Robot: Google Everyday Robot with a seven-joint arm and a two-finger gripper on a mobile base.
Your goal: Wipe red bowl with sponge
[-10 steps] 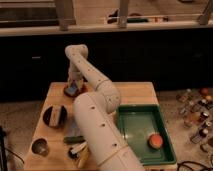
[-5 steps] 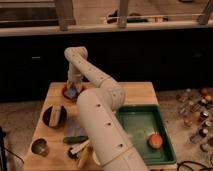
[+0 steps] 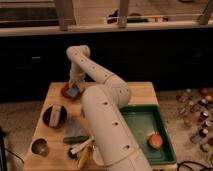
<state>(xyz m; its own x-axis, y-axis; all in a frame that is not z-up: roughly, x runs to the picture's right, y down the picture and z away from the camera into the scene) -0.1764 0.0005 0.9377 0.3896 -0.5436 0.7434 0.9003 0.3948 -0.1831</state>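
Wiping is judged underway: the gripper [image 3: 74,86] is seen at the sponge [image 3: 74,92] in the red bowl [image 3: 65,91], ten o'clock on the surface [image 3: 139,95]; its grip cannot be told. Circular strokes are called for next.

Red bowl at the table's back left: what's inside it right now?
The red bowl holds the bluish sponge, with the end effector directly over it. The bowl's floor under the sponge and its far rim are covered by the sponge and arm.
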